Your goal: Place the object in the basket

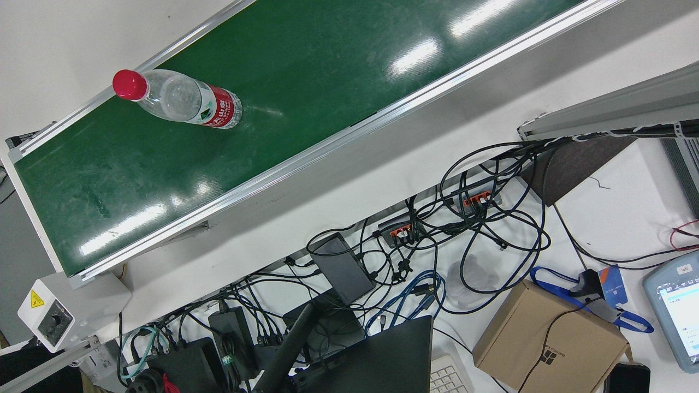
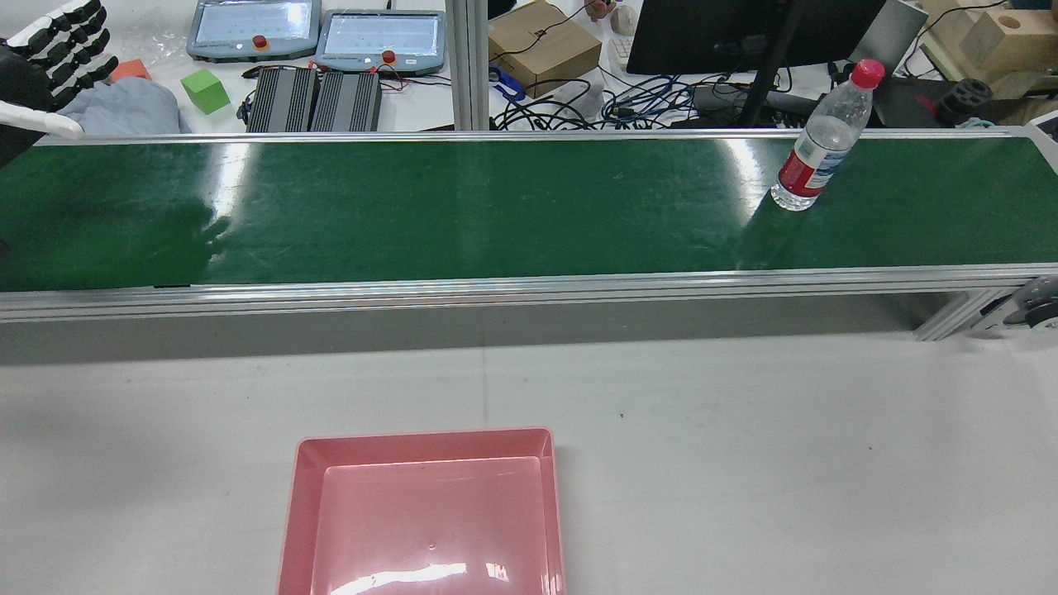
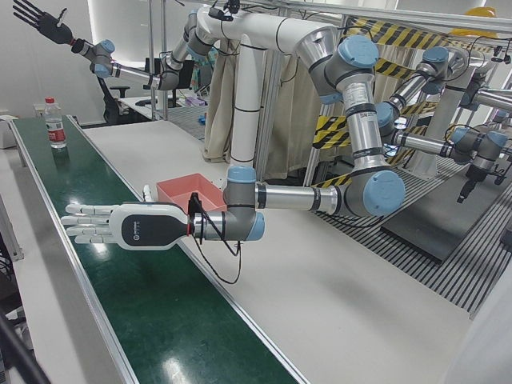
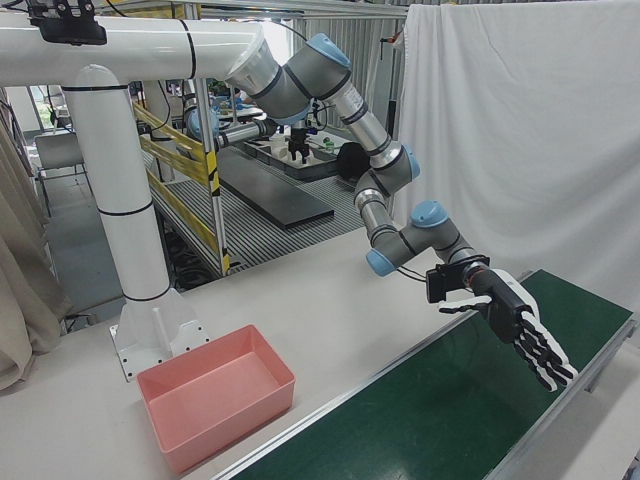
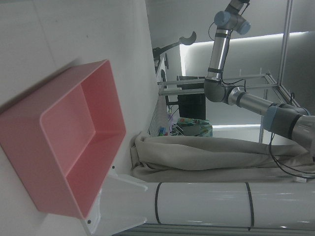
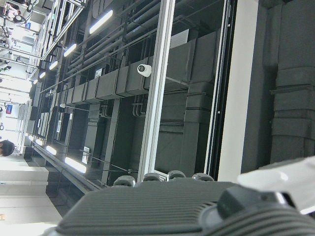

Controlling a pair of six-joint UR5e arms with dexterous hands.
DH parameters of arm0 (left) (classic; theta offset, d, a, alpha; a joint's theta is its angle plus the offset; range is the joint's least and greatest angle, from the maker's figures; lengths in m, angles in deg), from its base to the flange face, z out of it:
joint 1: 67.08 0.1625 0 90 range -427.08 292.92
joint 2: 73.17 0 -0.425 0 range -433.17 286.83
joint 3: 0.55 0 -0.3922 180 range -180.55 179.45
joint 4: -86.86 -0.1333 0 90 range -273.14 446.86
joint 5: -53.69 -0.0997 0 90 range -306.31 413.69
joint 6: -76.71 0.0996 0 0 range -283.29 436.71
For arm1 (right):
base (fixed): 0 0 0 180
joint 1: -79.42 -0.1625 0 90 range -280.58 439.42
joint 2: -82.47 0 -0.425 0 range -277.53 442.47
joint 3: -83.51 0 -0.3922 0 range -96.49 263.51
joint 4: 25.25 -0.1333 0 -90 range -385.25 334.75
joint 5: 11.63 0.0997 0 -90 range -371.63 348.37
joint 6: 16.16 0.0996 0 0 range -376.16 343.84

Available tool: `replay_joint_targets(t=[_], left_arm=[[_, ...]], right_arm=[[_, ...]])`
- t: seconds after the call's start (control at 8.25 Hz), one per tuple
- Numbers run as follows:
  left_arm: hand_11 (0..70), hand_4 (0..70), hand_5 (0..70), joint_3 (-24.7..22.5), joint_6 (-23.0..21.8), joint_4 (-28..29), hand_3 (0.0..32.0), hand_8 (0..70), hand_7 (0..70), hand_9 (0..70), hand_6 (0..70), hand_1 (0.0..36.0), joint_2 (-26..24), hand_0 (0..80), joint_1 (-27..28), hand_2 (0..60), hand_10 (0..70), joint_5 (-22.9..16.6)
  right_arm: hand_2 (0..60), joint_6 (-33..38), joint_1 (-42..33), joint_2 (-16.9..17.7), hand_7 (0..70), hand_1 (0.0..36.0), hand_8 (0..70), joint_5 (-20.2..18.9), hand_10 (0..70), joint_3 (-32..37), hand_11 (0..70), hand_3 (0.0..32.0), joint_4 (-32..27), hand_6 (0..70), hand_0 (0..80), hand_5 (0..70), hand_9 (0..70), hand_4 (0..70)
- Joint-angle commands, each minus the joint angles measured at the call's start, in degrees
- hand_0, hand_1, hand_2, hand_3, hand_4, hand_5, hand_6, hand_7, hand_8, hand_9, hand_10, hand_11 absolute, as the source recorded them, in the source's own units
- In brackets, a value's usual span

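A clear water bottle (image 2: 818, 140) with a red cap and red label stands upright near the right end of the green conveyor belt (image 2: 496, 207); the front view shows this bottle (image 1: 180, 101) too, and it is small and far in the left-front view (image 3: 54, 124). The empty pink basket (image 2: 426, 512) sits on the white table on the near side of the belt. My left hand (image 3: 120, 226) hovers open and flat over the belt's left end, far from the bottle, and also shows in the rear view (image 2: 41, 74) and the right-front view (image 4: 520, 325). My right hand (image 3: 38, 20) is raised high, fingers spread, holding nothing.
Beyond the belt lie two teach pendants (image 2: 331, 37), a green cube (image 2: 205, 89), a cardboard box (image 2: 541, 45) and tangled cables (image 1: 437, 251). A broad strip of white table (image 2: 744, 430) separates belt and basket. The white arm pedestal (image 4: 130, 250) stands behind the basket.
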Motion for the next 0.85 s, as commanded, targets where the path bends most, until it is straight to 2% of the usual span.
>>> replay_joint_targets(t=[0.0,0.73], left_arm=[[7.6,2.8,8.9,0.39,0.21,0.01,0.0,2.1,0.0,3.3,2.8,19.2,0.0,58.0,0.2,0.0,3.5,0.0],[7.7,3.7,9.2,0.65,0.39,-0.08,0.0,2.1,0.0,3.3,3.1,18.7,0.0,57.5,1.51,0.0,3.6,0.09]], right_arm=[[0.0,0.0,-0.06,0.0,0.0,0.0,0.0,0.0,0.0,-0.22,0.0,0.0,0.0,0.0,0.0,0.0,0.0,0.0],[0.0,0.0,-0.06,0.0,0.0,0.0,0.0,0.0,0.0,-0.4,0.0,0.0,0.0,0.0,0.0,0.0,0.0,0.0]])
